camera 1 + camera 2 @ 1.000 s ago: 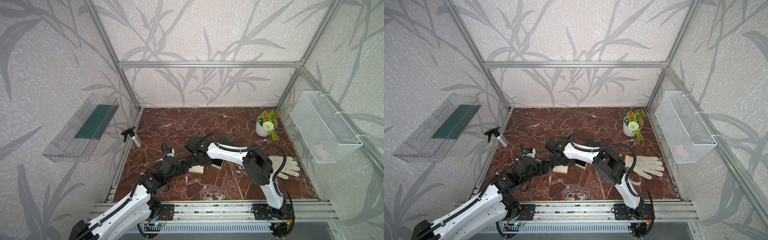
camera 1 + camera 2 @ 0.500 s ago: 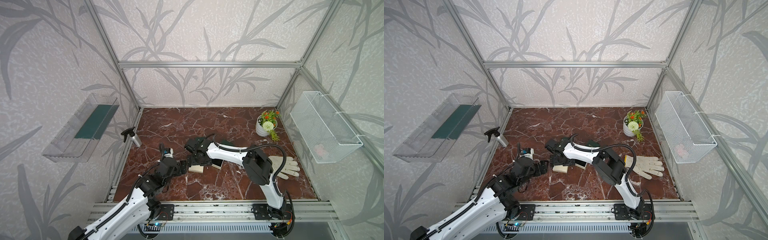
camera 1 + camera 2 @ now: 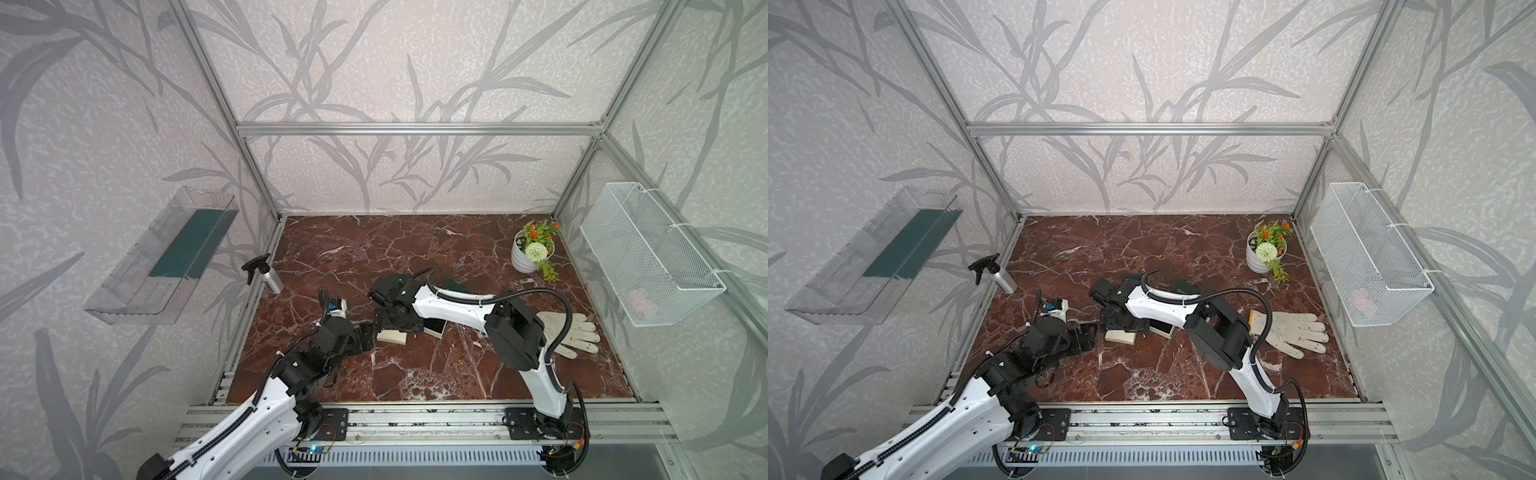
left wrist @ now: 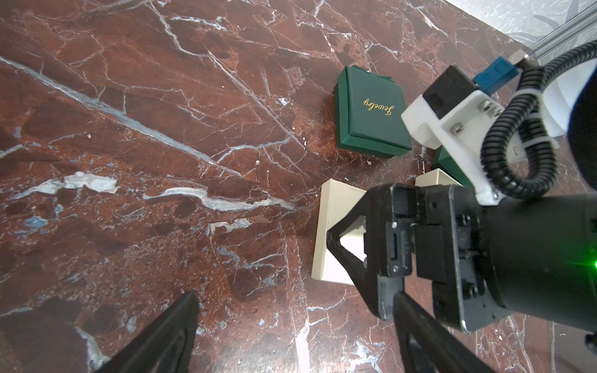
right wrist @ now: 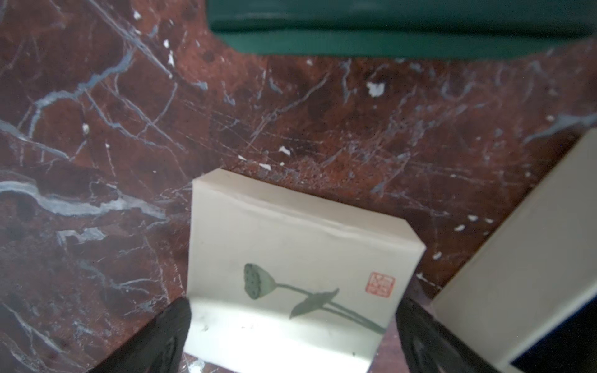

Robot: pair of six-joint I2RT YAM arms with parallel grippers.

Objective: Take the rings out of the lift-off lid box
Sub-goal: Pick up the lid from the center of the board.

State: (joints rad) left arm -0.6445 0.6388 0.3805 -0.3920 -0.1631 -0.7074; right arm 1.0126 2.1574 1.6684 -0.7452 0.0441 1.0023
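Your right gripper [image 5: 294, 313] straddles the cream lotus lid [image 5: 290, 252]; the rings are unseen, probably boxed.
Across the marble table [image 3: 415, 374] your right arm [image 3: 453, 309] reaches low so its spread fingers [image 5: 161, 339] stand one at each side of the lid, placed, I judge, to clamp and lift it; nothing is grasped, and whether a base sits beneath you cannot tell. The left gripper [image 4: 295, 298] lies just beside, released and empty, handy for steadying. A dark-lined cream tray [image 5: 517, 252] is close by, a green box [image 4: 371, 119] beyond.

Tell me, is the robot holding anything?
Nothing is held yet. The right gripper has its open fingers on either side of the cream box. The left gripper is open and empty.
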